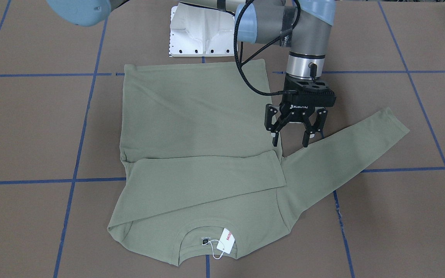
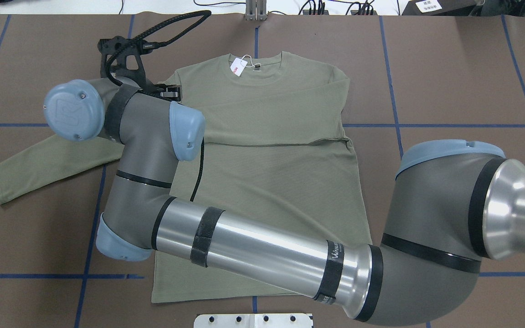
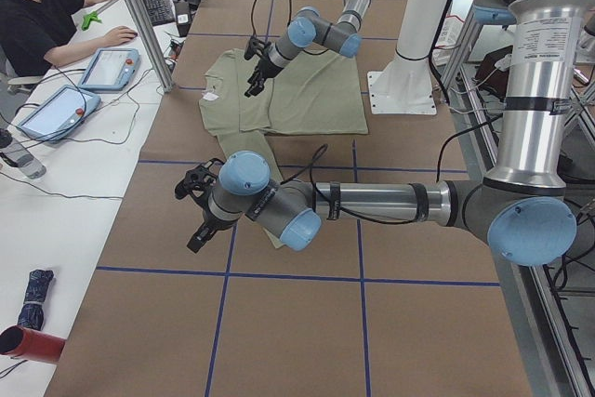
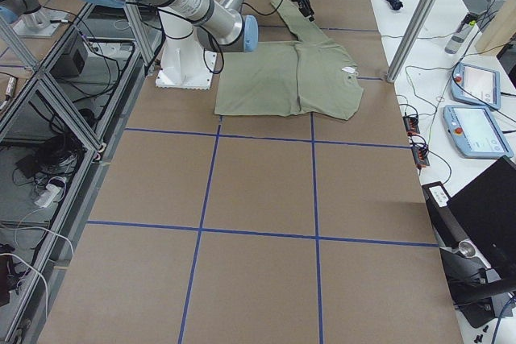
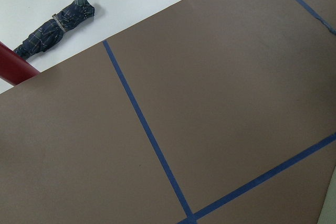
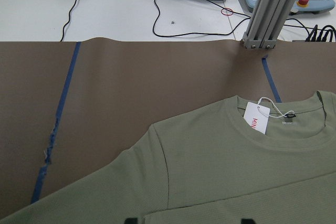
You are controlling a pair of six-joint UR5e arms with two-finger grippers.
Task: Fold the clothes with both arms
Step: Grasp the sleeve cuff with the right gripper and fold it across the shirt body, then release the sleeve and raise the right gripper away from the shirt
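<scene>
Olive shirt point(image 1: 191, 127) flat on the bench point(image 1: 400, 216), collar away from the robot, one sleeve folded across the chest, the other stretched out. Right end effector point(image 1: 289, 142) — fingers spread, empty — hangs over the outstretched sleeve's armpit. Left end effector point(image 3: 198, 230) is over the bench, off the shirt — open and empty.

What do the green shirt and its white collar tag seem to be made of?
The shirt looks like soft, matte knit fabric, perhaps cotton: fine ribbing shows. The hang tag seems thin white card: flat, straight-edged, red print.
</scene>
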